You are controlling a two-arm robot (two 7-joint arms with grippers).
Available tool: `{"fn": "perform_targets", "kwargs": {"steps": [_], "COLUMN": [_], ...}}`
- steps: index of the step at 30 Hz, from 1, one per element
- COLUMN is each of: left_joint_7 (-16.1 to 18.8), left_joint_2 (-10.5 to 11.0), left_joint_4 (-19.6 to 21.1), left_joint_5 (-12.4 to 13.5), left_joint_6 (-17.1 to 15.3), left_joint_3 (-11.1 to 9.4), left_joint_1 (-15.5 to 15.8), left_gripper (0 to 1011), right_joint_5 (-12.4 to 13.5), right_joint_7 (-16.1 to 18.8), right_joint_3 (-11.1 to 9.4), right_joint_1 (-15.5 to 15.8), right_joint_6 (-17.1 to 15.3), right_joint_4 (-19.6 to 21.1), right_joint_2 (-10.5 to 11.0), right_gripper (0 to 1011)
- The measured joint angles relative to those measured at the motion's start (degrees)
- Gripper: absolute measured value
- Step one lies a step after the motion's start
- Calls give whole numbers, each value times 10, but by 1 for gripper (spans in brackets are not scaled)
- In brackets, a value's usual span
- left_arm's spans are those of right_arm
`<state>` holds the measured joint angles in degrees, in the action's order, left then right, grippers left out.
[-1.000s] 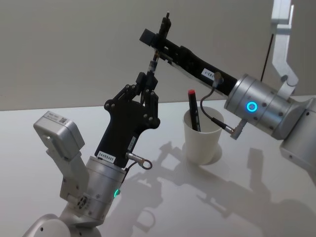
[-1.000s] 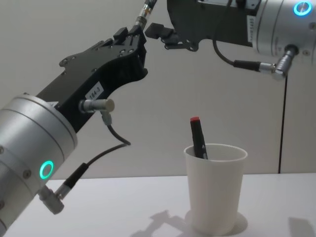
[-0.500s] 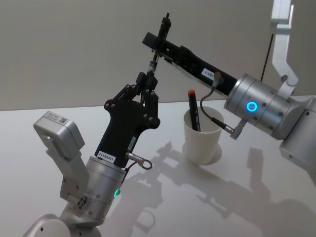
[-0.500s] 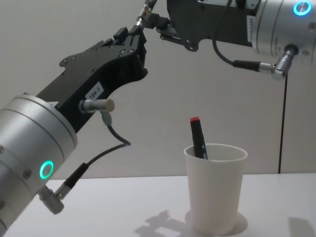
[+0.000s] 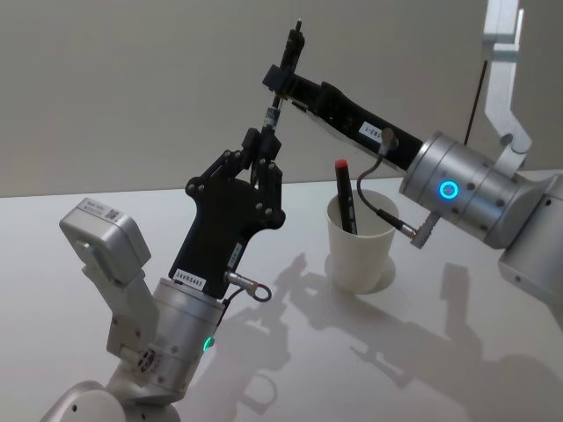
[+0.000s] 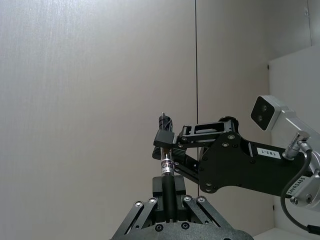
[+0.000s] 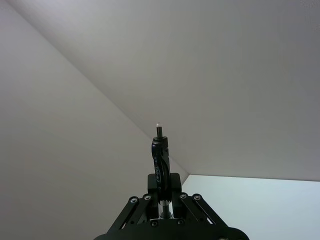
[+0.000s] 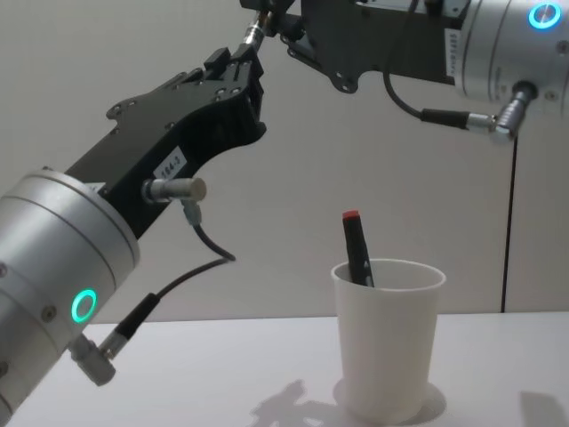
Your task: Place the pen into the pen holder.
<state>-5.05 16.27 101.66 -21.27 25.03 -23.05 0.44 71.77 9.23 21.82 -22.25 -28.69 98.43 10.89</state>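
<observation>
A slim dark pen stands nearly upright in the air, well above the table and left of the pen holder, a white paper cup. My left gripper is shut on the pen's lower end. My right gripper reaches in from the right and is shut on the pen higher up, with the tip poking out above it. The left wrist view shows the pen rising from the left gripper into the right gripper. The right wrist view shows the pen standing up out of the right gripper.
A black pen with a red cap leans inside the cup, also visible from the chest as the red-capped pen in the cup. The white table lies around the cup. A seam runs down the wall at the right.
The right gripper's fingers have come together on the pen's upper part; one second ago one finger stood apart from it. The left gripper and the cup have stayed put.
</observation>
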Motion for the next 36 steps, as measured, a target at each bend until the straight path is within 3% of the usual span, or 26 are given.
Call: {"fn": "perform_targets", "kwargs": {"steps": [18, 22, 36], "left_joint_7": [0, 1, 1], "left_joint_2": [0, 0, 0], "left_joint_4": [0, 0, 0], "left_joint_5": [0, 0, 0], "left_joint_6": [0, -1, -1], "left_joint_3": [0, 0, 0], "left_joint_1": [0, 0, 0], "left_gripper": [141, 214, 661], "right_joint_5": [0, 0, -6], "right_joint_7": [0, 1, 8], "right_joint_3": [0, 0, -1], "right_joint_1": [0, 0, -5], "right_joint_6": [0, 0, 14], "right_joint_4": [0, 0, 7], "right_joint_2": [0, 0, 2], "right_gripper": [131, 130, 131]}}
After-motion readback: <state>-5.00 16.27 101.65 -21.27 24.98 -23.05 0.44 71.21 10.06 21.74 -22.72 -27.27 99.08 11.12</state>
